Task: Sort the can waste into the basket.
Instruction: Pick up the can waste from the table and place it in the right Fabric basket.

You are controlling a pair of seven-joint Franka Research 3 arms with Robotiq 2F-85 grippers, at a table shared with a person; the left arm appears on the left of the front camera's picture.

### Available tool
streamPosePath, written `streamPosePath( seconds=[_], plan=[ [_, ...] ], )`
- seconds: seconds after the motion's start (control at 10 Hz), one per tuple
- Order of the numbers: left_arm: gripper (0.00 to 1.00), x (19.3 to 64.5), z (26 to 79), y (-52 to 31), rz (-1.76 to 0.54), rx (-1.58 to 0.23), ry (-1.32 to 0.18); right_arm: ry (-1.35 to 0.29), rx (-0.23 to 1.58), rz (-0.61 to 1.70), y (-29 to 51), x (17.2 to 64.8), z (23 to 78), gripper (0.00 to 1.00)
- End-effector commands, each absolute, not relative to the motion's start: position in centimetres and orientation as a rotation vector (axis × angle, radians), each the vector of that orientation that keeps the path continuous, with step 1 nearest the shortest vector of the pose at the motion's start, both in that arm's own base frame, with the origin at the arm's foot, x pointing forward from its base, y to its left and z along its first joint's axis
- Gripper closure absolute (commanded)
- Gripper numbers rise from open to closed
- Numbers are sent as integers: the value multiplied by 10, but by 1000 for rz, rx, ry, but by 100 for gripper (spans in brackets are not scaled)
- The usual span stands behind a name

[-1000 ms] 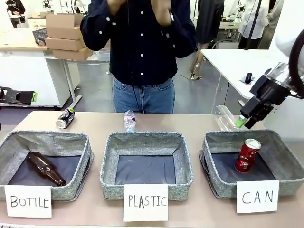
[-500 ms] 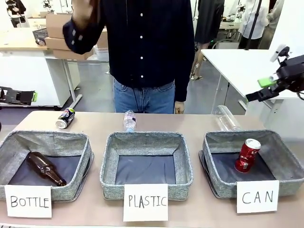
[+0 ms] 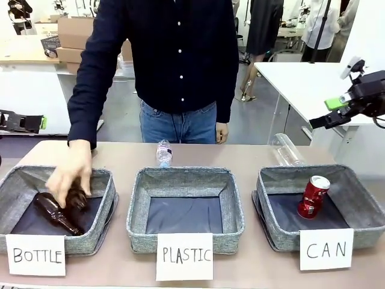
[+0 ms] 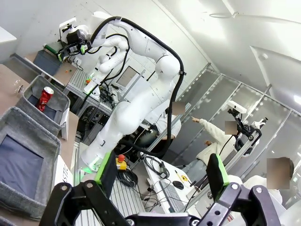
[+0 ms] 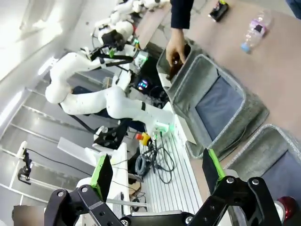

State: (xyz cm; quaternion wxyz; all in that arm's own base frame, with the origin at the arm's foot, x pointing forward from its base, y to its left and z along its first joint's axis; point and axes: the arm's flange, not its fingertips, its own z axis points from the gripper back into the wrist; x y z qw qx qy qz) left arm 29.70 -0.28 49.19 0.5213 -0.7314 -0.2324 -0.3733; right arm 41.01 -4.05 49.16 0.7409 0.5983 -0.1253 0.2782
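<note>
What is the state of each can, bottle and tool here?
red can: tilted, inside the CAN basket
black can: lying on the table, outside the baskets
brown bottle: lying in the BOTTLE basket, a person's hand reaching in over it
small clear bottle: lying on the table behind the PLASTIC basket
large clear bottle: lying behind the CAN basket
left tool: open, holding nothing
right tool: open, holding nothing
</note>
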Motion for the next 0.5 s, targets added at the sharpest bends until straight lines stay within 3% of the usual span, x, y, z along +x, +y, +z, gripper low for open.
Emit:
streamPosePath(
  seconds=[0.0,0.4],
  plan=[
    [0,293,491,-1,-924,-1754,-563,-281,1293,601,-42,409,493,0],
    [0,293,491,-1,-924,-1754,-563,-281,1293,601,-42,409,493,0]
  ],
)
